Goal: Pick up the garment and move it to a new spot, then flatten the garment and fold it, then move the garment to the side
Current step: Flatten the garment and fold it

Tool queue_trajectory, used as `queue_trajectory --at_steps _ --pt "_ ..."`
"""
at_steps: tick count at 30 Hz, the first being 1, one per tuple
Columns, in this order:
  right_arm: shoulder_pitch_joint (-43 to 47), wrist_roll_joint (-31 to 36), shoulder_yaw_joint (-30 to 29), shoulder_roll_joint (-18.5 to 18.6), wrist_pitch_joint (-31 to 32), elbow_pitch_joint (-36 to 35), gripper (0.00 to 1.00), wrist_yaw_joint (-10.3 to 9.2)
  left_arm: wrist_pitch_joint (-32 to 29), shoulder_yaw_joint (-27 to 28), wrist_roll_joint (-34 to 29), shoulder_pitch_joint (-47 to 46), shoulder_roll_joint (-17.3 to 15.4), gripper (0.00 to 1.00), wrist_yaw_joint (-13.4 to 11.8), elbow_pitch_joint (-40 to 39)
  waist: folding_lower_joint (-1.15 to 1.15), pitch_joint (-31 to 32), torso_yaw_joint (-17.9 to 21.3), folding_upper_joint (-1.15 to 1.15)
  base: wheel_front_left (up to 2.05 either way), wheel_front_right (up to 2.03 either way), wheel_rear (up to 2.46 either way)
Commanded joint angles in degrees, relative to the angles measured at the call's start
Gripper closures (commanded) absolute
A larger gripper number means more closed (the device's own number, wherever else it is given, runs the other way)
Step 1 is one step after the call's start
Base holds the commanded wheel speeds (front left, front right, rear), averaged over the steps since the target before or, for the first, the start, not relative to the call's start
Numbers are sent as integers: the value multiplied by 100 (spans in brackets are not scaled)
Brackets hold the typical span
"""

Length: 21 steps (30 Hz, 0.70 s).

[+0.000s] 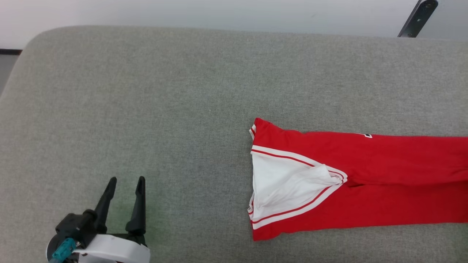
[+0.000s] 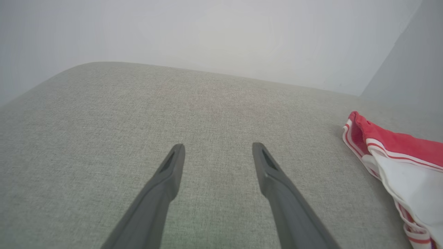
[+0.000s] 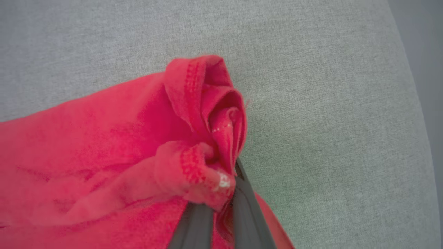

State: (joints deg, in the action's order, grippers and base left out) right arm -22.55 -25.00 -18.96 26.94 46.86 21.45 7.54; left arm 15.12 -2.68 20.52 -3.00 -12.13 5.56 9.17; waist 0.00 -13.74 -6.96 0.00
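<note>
The red thin-fabric sports jersey with white panels and red-and-white striped trim lay stretched along the right half of the grey woven cushioned surface. Its white V-shaped panel faced the middle, and its other end ran off the head view's right edge. The right gripper was clamped on a bunched, rolled red hem, seemingly at that cut-off end. The left gripper hung over the surface's front left with its long dark fingers spread wide, holding nothing, well apart from the cloth.
</note>
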Motion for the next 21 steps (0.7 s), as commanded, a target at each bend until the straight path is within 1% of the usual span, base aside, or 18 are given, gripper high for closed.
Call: queue_trajectory --at_steps 1,4,10,11,16,18,21 --pt "105 -100 135 11 -31 -104 100 -10 -3 27 -45 22 48 0 35 32 0 63 37 0 0 0 0" --pt "219 -245 433 -70 -49 -425 100 -10 -3 31 -67 55 99 0 63 74 0 153 57 0 0 0 0" --pt "414 -631 1260 -263 115 -1542 100 -10 -3 44 -120 93 200 0 98 157 0 314 76 0 0 0 0" --pt "414 -631 1260 -263 115 -1542 100 -10 -3 44 -120 93 200 0 98 157 0 314 76 0 0 0 0" --pt "335 -950 2034 -591 363 -2313 100 -9 -3 0 -164 115 286 0 119 209 0 401 -8 0 0 0 0" --pt "262 -1060 2338 -806 451 -2484 100 -9 -3 -3 -160 109 326 0 134 213 0 412 -60 0 0 0 0" --pt "162 -1074 2813 -1032 507 -2597 100 -9 -3 -15 -146 82 356 0 151 221 0 391 -149 0 0 0 0"
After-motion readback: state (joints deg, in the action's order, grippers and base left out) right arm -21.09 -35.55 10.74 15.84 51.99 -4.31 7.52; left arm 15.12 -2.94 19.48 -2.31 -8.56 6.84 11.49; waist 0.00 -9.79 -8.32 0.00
